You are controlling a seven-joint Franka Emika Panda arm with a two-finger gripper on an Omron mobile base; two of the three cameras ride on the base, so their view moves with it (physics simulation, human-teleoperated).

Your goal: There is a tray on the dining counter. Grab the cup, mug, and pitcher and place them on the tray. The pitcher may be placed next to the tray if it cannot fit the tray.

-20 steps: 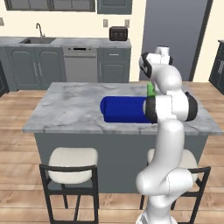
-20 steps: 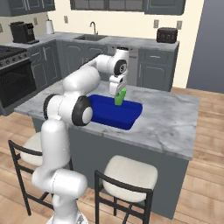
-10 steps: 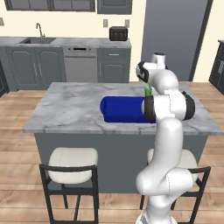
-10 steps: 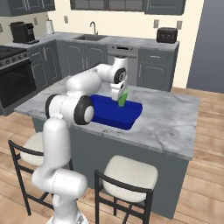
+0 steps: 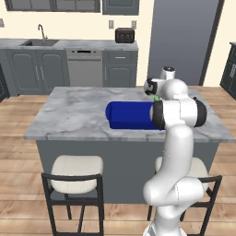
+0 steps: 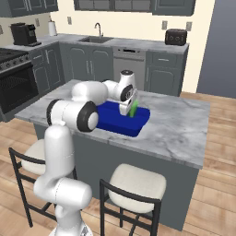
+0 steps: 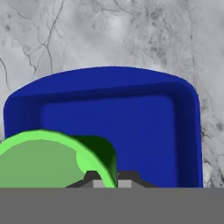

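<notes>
The gripper (image 6: 127, 112) was clamped on the green cup (image 6: 133, 109), holding it tilted above the blue tray (image 6: 120, 125), which rested on the dining counter (image 6: 175, 133).

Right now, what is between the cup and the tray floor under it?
Nothing. In the hand view the cup, clamped in the gripper, hangs over the bare blue floor of the tray. Whether it touches the floor, I cannot tell.
</notes>
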